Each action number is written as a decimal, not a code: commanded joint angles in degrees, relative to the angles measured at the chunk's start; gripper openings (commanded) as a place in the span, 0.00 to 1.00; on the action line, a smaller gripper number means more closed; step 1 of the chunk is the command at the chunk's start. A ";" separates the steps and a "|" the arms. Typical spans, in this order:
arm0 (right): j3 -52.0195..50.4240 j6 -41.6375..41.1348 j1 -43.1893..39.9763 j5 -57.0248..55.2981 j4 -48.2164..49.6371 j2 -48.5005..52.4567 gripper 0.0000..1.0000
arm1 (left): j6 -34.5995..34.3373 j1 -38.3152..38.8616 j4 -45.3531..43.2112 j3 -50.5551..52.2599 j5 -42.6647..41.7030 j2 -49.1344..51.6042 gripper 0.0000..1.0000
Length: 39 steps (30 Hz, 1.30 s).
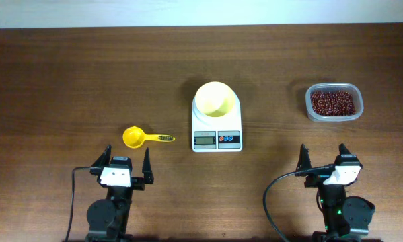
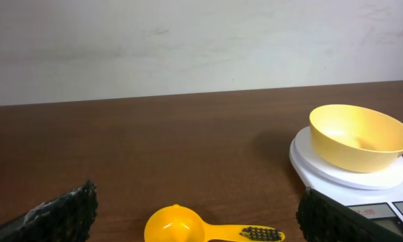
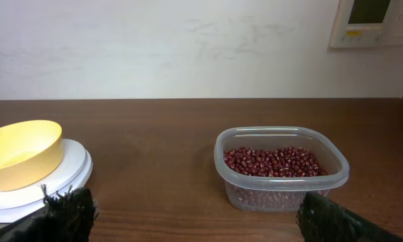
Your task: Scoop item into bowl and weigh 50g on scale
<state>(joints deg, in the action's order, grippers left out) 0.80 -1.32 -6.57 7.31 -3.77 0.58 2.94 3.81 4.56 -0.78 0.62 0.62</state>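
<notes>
On the wooden surface (image 1: 66, 67) the bowl (image 1: 214, 99) sat on the scale (image 1: 216, 132), probably for weighing; the left gripper (image 1: 126, 158) and right gripper (image 1: 322, 154) stood open.

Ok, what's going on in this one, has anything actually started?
Nothing is being handled yet. Both arms sit at the near edge of the table, left claw and right claw open and empty. The pale-yellow bowl stands empty on the white scale. The yellow scoop lies left of the scale, just ahead of the left claw. The red-brown beans are in the clear tub on the right.
</notes>
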 commanded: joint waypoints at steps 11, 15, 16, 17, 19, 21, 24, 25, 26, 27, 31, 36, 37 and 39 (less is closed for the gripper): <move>-0.48 -0.15 -0.22 -0.46 -0.04 -0.37 0.99 | -0.76 -0.24 0.22 0.26 0.17 -0.17 0.99; -0.48 -0.15 -0.22 -0.46 -0.04 -0.37 0.99 | -0.76 -0.24 0.22 0.26 0.17 -0.17 0.99; -0.48 -0.15 -0.22 -0.46 -0.04 -0.37 0.99 | -0.76 -0.24 0.22 0.26 0.17 -0.17 0.99; -0.48 -0.15 -0.22 -0.48 -0.04 -0.37 0.99 | -0.76 -0.24 0.22 0.26 0.17 -0.17 0.98; -0.48 -0.15 -0.22 -0.46 -0.04 -0.37 0.99 | -0.76 -0.24 0.22 0.26 0.17 -0.17 0.99; -0.48 -0.15 -0.22 -0.48 -0.04 -0.37 0.99 | -0.76 -0.24 0.22 0.26 0.17 -0.17 0.99; -0.48 -0.15 -0.22 -0.48 -0.04 -0.37 0.99 | -0.74 -0.24 0.24 0.26 0.20 -0.17 0.99; -0.48 -0.15 -0.22 -0.46 -0.04 -0.37 0.99 | -0.74 -0.24 0.22 0.26 0.20 -0.17 0.99; -0.48 -0.15 -0.22 -0.46 -0.04 -0.37 0.99 | -0.76 -0.24 0.22 0.26 0.17 -0.17 0.99; -0.48 -0.15 -0.22 -0.46 -0.04 -0.37 0.99 | -0.74 -0.24 0.22 0.26 0.20 -0.17 0.99; -0.48 -0.15 -0.22 -0.48 -0.04 -0.37 0.99 | 1.25 -0.24 -5.22 0.26 3.85 -0.17 0.99; -0.48 -0.15 -0.22 -0.48 -0.04 -0.37 0.99 | 1.42 -0.24 -16.98 0.24 1.75 -0.17 0.99; -0.48 -0.15 -0.22 -0.46 -0.04 -0.37 0.99 | 1.44 -0.24 -18.91 0.24 2.27 -0.17 0.99; -0.48 -0.15 -0.22 -0.46 -0.04 -0.37 0.99 | 1.44 -0.24 -22.75 0.24 2.89 -0.17 0.99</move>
<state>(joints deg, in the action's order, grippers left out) 0.78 -1.30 -6.57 7.31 -3.77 0.58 3.51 3.77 -16.01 -0.56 3.22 0.69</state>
